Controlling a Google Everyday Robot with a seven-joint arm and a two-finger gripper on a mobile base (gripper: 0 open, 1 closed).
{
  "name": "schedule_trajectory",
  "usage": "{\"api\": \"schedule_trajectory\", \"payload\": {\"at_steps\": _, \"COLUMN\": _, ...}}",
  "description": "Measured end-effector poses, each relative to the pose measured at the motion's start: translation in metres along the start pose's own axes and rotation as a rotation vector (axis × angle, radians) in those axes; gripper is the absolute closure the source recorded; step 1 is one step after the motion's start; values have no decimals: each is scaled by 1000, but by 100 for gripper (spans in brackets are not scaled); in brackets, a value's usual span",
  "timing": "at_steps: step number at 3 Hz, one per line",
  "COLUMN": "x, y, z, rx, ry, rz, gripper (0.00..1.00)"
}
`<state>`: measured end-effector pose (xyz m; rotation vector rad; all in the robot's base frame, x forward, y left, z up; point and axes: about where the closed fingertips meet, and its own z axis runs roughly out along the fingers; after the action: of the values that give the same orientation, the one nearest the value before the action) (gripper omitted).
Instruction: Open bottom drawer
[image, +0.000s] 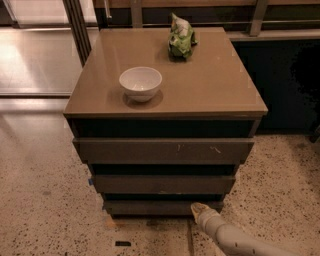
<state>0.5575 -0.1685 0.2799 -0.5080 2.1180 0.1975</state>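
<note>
The bottom drawer (150, 207) is the lowest and narrowest of three dark grey-brown flat fronts of the cabinet, just above the floor. It sits set back under the two fronts above. My gripper (198, 209) reaches in from the lower right on a pale arm. Its tip is at the drawer's right part, at or just in front of the front face.
The cabinet top (210, 95) carries a white bowl (140, 83) and a green crumpled bag (181, 38). The widest top front (163, 150) has pale scratch marks; the middle front (163, 184) is plain. Speckled floor (45, 210) surrounds the cabinet. A dark wall stands at the right.
</note>
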Motion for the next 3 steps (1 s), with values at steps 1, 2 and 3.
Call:
{"api": "schedule_trajectory", "payload": {"at_steps": 1, "x": 7, "y": -17, "z": 17, "rx": 14, "ry": 7, "rz": 18, "gripper": 100}}
{"api": "schedule_trajectory", "payload": {"at_steps": 2, "x": 9, "y": -32, "z": 45, "rx": 0, "ry": 32, "rz": 22, "gripper": 100}}
{"api": "schedule_trajectory", "payload": {"at_steps": 3, "x": 17, "y": -53, "z": 98, "rx": -23, "ry": 84, "rz": 52, "gripper": 100}}
